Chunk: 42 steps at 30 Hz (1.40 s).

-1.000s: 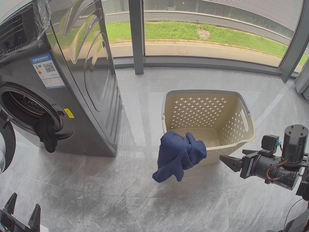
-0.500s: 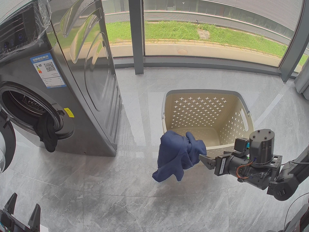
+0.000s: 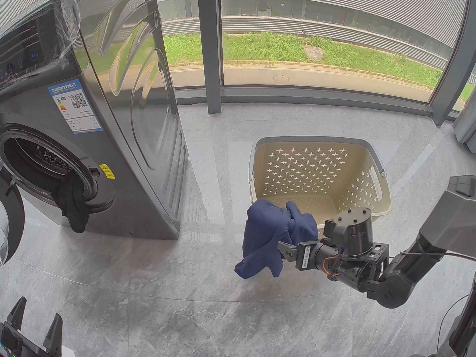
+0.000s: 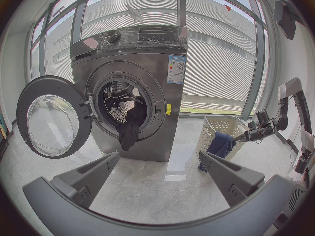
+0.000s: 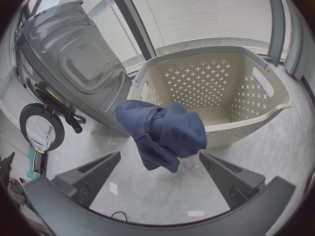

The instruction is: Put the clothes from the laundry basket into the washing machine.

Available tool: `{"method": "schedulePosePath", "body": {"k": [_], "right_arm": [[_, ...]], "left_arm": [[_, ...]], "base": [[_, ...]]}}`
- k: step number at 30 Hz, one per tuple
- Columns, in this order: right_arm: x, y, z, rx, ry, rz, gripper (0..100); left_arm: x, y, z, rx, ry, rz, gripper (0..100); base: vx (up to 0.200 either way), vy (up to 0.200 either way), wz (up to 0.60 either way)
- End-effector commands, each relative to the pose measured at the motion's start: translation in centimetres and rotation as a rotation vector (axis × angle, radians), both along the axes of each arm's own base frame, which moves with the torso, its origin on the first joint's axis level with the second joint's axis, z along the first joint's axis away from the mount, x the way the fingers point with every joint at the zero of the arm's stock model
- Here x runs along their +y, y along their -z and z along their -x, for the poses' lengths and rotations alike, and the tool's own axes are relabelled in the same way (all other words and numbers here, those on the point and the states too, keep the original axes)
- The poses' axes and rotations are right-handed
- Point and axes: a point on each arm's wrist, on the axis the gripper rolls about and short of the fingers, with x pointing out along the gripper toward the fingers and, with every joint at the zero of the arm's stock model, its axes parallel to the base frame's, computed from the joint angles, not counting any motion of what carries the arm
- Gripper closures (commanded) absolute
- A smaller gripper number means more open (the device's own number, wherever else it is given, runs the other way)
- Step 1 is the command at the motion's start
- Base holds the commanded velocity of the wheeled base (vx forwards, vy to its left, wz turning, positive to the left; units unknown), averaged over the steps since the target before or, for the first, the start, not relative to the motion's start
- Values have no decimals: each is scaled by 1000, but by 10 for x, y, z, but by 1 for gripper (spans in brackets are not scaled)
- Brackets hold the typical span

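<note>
A dark blue garment (image 3: 271, 235) hangs over the front left corner of the beige laundry basket (image 3: 367, 154), trailing down outside it. My right gripper (image 3: 286, 251) is level with the cloth at its right side, open, fingertips right at the fabric. From the right wrist, the blue garment (image 5: 160, 131) lies just ahead of the open right gripper (image 5: 158, 155). The washing machine (image 3: 124, 125) stands at the left with its door (image 4: 52, 115) swung open. A black garment (image 3: 72, 205) droops from the drum rim. My left gripper (image 3: 38, 312) is low at the near left, open and holding nothing.
The basket's inside (image 5: 213, 113) looks bare. Grey tiled floor (image 3: 163, 293) stretches between the machine and the basket. Floor-to-ceiling windows with a dark pillar (image 3: 210, 45) run behind. The open door (image 3: 7, 224) juts out at the far left.
My right arm has swung left from the basket's right side up to the blue garment, gripper still open. The left gripper and the clothes have not moved.
</note>
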Motion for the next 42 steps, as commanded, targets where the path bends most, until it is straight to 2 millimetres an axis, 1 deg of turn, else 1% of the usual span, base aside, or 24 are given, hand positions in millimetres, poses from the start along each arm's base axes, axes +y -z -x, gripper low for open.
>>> {"method": "schedulePosePath", "body": {"k": [1,5,9,13,16,19,24,25,33,36,39,42], "right_arm": [[12,24,-14,26,-1,17,0],[17,35,-24,16,9,16,0],[22,39,-35,-10,26,9,0],[24,43,-52,-29,49,-8,0],[23,44,-55,-30,55,-8,0],[25,42,-57,-54,53,-21,0],[27,45,-61,-61,55,-26,0],[28,45,-61,-61,53,-26,100],[29,45,-57,-57,45,-25,100],[27,42,-50,-71,36,-25,100],[19,28,-37,-108,18,-12,100],[8,2,-22,-161,13,-30,100]], "left_arm": [[0,5,0,2,0,0,0],[0,5,0,2,0,0,0],[0,5,0,2,0,0,0],[0,5,0,2,-1,0,0],[0,5,0,2,-1,0,0],[0,5,0,2,0,0,0],[0,5,0,2,-1,0,0],[0,5,0,2,-1,0,0],[0,5,0,2,-1,0,0],[0,5,0,2,-1,0,0],[0,5,0,2,0,0,0],[0,5,0,2,-1,0,0]], "base": [[0,0,0],[0,0,0],[0,0,0],[0,0,0],[0,0,0],[0,0,0],[0,0,0],[0,0,0],[0,0,0],[0,0,0],[0,0,0],[0,0,0]]}}
